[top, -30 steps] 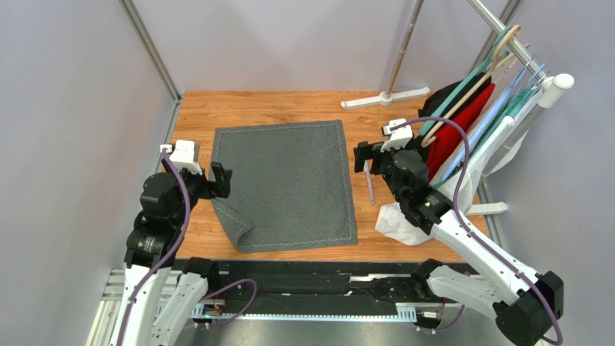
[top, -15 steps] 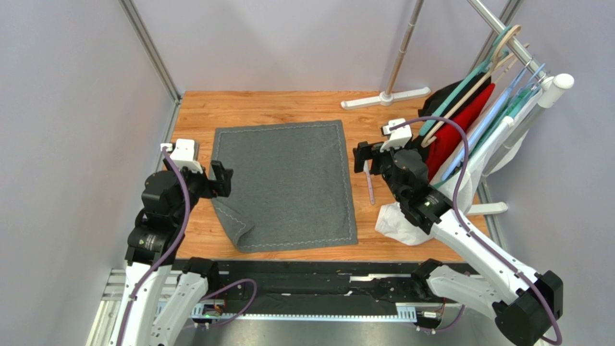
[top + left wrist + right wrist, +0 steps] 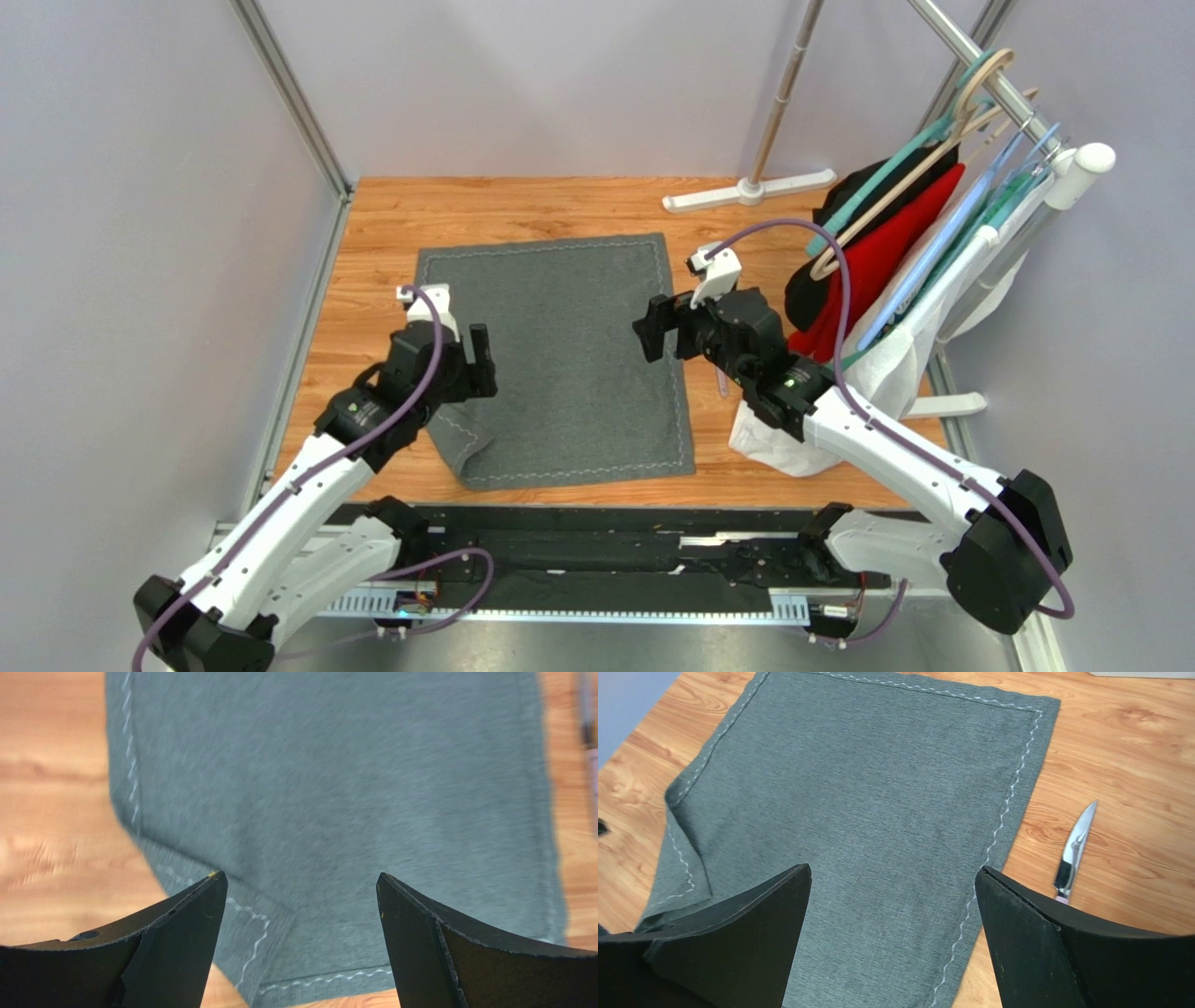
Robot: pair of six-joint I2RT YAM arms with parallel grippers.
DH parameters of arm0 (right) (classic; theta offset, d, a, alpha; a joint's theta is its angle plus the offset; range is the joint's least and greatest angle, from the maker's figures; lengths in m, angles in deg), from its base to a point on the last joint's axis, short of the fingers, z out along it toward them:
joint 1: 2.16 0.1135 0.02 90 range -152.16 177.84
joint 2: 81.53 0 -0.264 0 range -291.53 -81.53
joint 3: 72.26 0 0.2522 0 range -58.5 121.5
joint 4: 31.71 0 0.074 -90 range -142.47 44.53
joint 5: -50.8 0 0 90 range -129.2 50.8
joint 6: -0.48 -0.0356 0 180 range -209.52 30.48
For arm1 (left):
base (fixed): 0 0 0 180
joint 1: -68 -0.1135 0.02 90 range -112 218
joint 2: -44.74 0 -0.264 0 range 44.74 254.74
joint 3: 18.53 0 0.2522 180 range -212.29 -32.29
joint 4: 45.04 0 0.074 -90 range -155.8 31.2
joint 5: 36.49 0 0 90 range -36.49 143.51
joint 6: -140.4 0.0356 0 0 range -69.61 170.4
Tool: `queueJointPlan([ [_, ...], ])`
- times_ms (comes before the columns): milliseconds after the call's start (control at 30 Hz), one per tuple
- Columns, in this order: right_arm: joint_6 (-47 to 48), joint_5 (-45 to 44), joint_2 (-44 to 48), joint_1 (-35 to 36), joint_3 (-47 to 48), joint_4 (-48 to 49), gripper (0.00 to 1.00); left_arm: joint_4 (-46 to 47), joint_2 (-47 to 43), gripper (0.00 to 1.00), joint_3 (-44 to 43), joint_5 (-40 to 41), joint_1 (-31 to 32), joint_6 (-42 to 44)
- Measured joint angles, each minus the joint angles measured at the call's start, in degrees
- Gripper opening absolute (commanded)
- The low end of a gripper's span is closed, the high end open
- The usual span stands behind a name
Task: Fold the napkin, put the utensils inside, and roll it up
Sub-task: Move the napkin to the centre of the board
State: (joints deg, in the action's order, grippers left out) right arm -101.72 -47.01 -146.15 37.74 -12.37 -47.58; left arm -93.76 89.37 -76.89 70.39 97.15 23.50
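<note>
Though laid flat on surface [image 3: 379, 224], napkin [image 3: 561, 350] unfolded bar one curled corner at 7 o'clock; utensils [image 3: 1074, 850] outside at its 3 o'clock; left jaws and right jaws spread, empty, above cloth; folding, loading, rolling all outstanding.

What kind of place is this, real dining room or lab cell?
Most likely a lab robot cell, not a dining room: plain grey wall panels on aluminium frame posts enclose a small wooden tabletop, and a clothes rack with hangers stands beside the napkin.
</note>
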Motion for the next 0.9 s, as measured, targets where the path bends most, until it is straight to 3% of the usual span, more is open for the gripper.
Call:
queueJointPlan([
  [167, -2.0, 0.4, 0.0, 0.0, 0.0, 0.3, 0.93, -5.6, 4.8, 0.87, 3.4, 6.9, 2.0, -7.3],
  [333, -3.3, 0.6, -4.1, 0.0, 1.6, 0.0, 0.91, -6.8, 13.6, 0.93, 5.4, 9.7, 2.0, -11.5],
  [533, -5.0, 3.0, -12.7, 0.0, 4.8, -1.5, 0.89, 2.5, 21.7, 0.95, 2.6, 8.5, 0.5, -10.5],
  [667, -5.6, 3.6, -17.9, 0.8, 7.8, -2.5, 0.89, 11.3, 30.4, 0.95, -1.9, 4.4, -4.2, -9.0],
  [900, -7.0, 4.2, -28.0, 2.4, 12.5, -3.3, 0.89, 21.8, 37.4, 0.95, -3.5, -1.2, -10.8, -7.3],
])
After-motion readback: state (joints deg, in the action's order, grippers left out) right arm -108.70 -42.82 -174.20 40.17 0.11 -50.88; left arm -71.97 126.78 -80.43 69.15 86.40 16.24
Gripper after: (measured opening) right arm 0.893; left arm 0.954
